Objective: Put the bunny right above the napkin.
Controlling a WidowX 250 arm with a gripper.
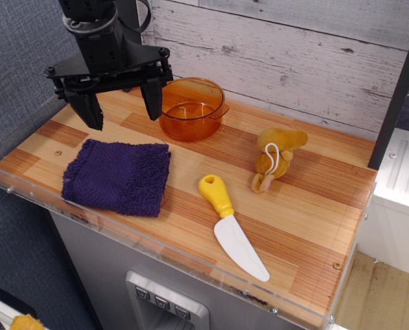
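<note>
Bunny lies on its side at the right rear of the wooden counter, well apart from the napkin at front left. An orange pot stands between them toward the back wall; a toy knife lies at the front. Gripper hangs above the napkin's far edge, jaws apart and empty. Recommended procedure: travel right with enough height to clear the pot rim, centre the jaws over the plush body rather than the string loop, then descend and close.
</note>
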